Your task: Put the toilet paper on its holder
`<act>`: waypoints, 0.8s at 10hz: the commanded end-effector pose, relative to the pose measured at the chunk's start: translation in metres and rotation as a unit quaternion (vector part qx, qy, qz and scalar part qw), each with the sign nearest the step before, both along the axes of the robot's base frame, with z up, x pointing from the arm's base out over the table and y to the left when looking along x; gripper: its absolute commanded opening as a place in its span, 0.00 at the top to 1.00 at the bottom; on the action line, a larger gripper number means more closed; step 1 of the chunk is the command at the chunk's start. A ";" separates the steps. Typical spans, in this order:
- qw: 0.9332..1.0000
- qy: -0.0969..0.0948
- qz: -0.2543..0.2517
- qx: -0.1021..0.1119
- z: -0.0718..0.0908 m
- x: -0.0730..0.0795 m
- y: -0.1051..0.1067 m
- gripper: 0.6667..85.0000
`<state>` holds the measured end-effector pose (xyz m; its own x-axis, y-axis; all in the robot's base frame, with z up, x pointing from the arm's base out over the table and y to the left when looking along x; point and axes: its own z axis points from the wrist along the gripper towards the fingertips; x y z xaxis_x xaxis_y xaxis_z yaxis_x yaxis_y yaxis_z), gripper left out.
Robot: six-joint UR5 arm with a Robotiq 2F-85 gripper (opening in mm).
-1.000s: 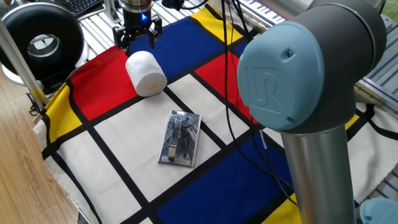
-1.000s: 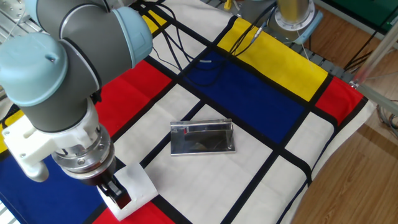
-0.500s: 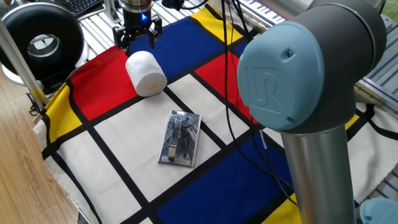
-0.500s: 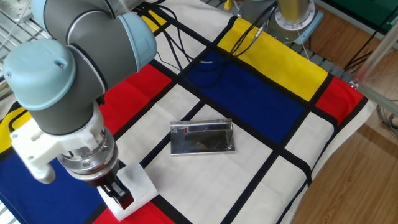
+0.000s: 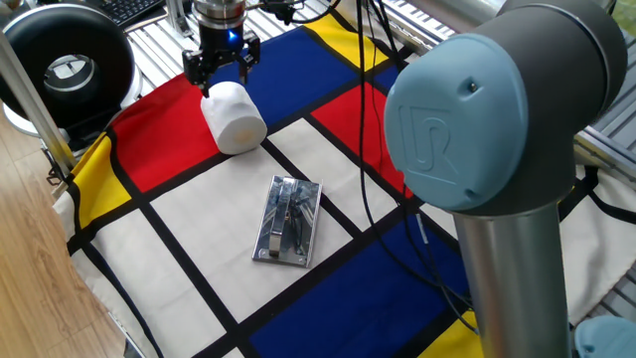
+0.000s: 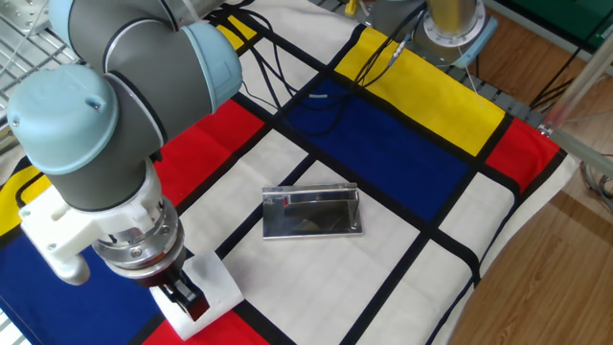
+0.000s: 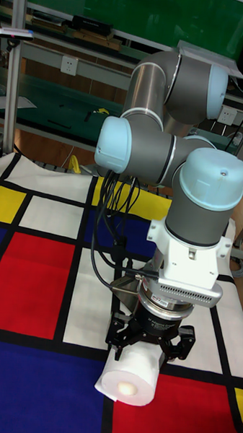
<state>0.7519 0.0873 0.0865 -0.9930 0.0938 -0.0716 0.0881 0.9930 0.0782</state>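
Observation:
The toilet paper [image 5: 234,118] is a white roll lying on its side where the red and white cloth panels meet; it also shows as the roll [image 6: 215,280] and the roll [image 7: 131,371]. My gripper [image 5: 223,72] is open just over the roll's far end, with one finger on each side of it. In the tall fixed view the gripper [image 7: 149,342] stands directly above the roll, and I cannot tell whether the fingers touch the paper. The chrome holder [image 5: 288,221] lies flat on a white panel, a roll's length away from the toilet paper; the holder [image 6: 311,212] has its bar raised above its base plate.
A colour-block cloth [image 6: 402,144] covers the table. Black cables [image 5: 370,119] run across the red and blue panels beside the holder. A black round device [image 5: 68,65] sits off the table's corner. The arm's big grey joints [image 5: 487,149] fill the right of one fixed view.
The gripper has come down a little closer onto the roll's end. The roll and the holder have not moved.

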 end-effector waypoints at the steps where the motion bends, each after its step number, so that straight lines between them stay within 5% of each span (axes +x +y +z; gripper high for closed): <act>1: 1.000 -0.003 -0.005 0.019 0.000 0.001 0.010 0.13; 5: 1.000 -0.007 -0.005 0.020 -0.012 -0.011 0.008 0.12; 8: 1.000 -0.011 0.013 -0.005 -0.015 -0.017 -0.012 0.08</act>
